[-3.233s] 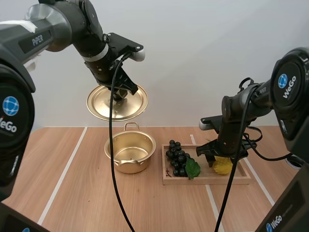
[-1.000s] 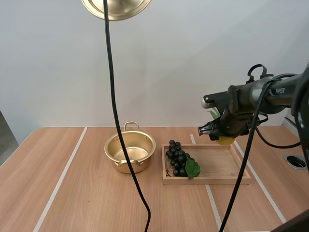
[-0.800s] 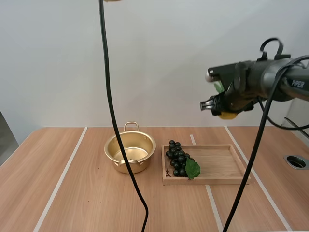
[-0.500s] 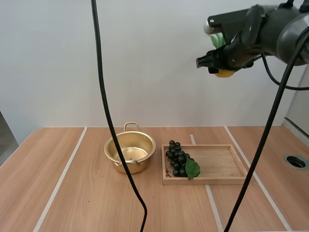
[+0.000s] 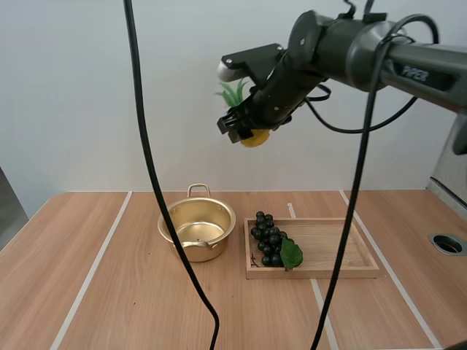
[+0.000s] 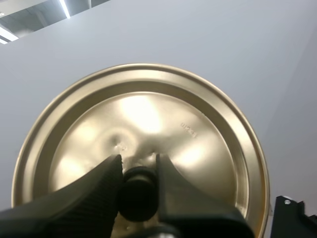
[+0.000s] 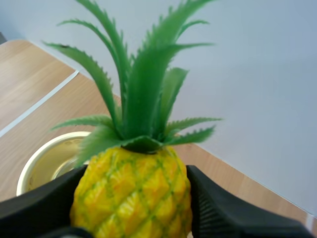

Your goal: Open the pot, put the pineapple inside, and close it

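The high camera overlooks the table (image 5: 109, 292), sharing the pot (image 5: 217, 239) with the right wrist camera; the left closely faces the lid (image 6: 198, 124).

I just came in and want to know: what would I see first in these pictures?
A yellow pineapple with green leaves, pinched in the right gripper high above the table. Next, the shiny gold lid, which the left gripper holds up by its black knob. Below, the open gold pot stands on the table beside a wooden tray with dark grapes.
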